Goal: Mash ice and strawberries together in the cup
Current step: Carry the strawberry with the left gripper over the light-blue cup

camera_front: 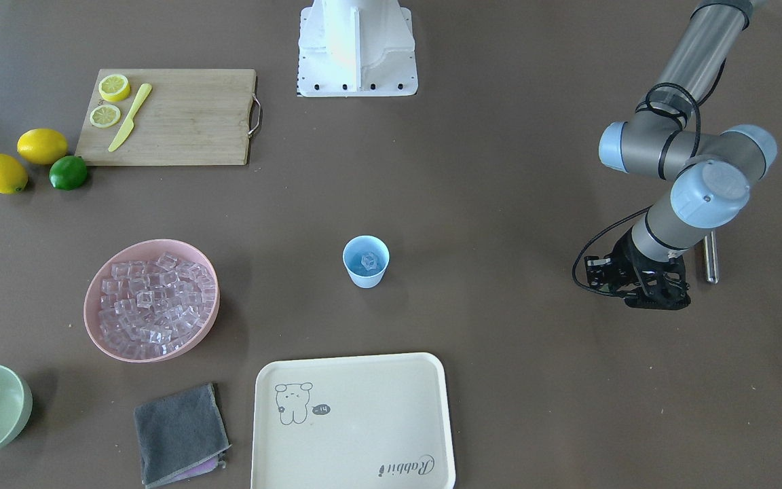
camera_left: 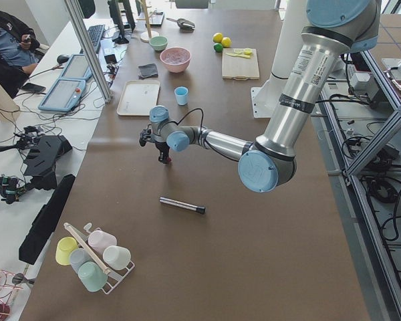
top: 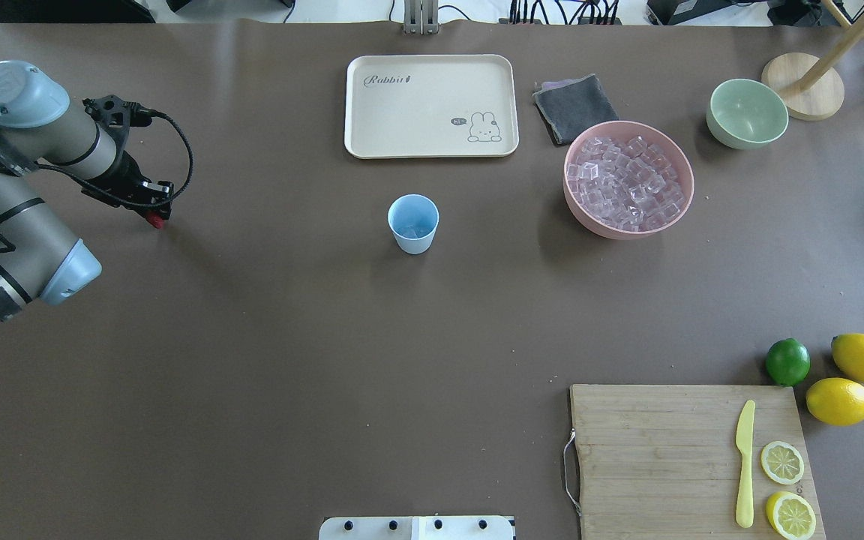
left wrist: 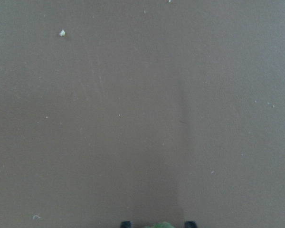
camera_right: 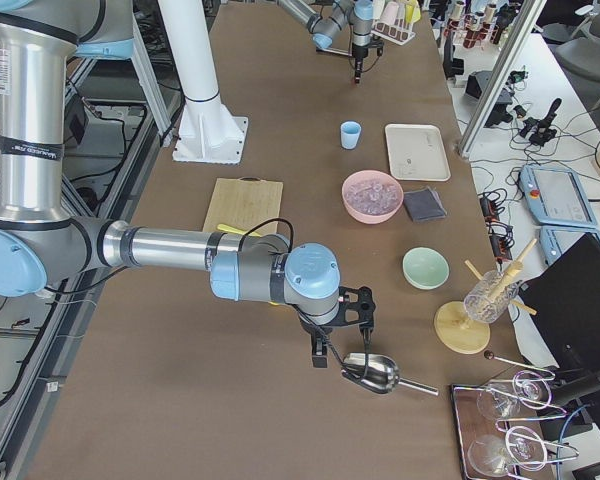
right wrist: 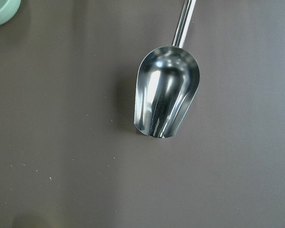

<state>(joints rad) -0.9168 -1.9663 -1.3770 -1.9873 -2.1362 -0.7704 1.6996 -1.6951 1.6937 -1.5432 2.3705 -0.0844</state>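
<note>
Here, the left gripper (top: 154, 213) hangs low over the brown worktop (top: 252, 360), clamped on a tiny red strawberry (top: 155, 221). The left wrist view shows the berry's green leafy cap (left wrist: 162, 224) pinched between the two dark fingertips (left wrist: 126, 223). Seen from overhead, the light-blue cup (top: 413, 223) stands upright near the worktop's middle, with the left gripper well apart at its 9 o'clock. One clear ice cube (camera_front: 369, 260) lies inside the cup. A pink bowl (top: 627, 232) heaped with ice (top: 623, 180) sits at the cup's 2 o'clock, and a cream tray (top: 417, 112) at its 12 o'clock. The right gripper (camera_right: 325, 352) hovers above a steel scoop (right wrist: 166, 92) lying on the worktop beyond a pale green bowl (camera_right: 425, 268). Its fingers are wide apart.
</note>
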